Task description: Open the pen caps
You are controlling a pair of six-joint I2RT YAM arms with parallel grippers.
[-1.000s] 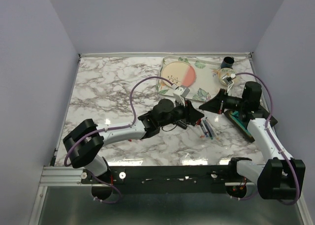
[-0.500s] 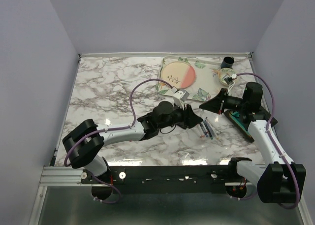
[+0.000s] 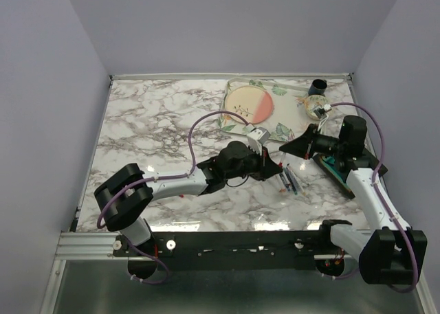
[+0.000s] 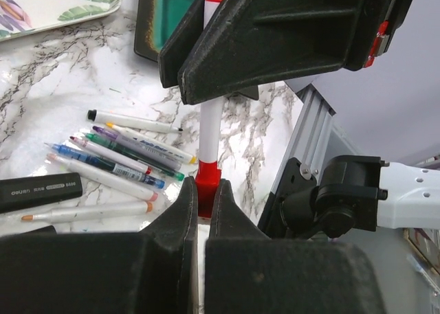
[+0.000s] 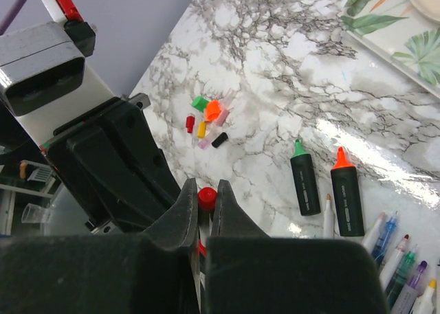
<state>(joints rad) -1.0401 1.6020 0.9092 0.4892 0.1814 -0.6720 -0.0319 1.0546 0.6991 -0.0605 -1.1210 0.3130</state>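
Lower centre of the left wrist view, the red cap sits pinched in the left gripper, the right gripper clamps the white barrel; the cap is judged light, rigid and slick, best gripped squarely across its sides.

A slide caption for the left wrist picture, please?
Left gripper pinches the red cap of a pen held by the right gripper; loose pens lie beside.

Pen top showing above right pincer, black marker cropped
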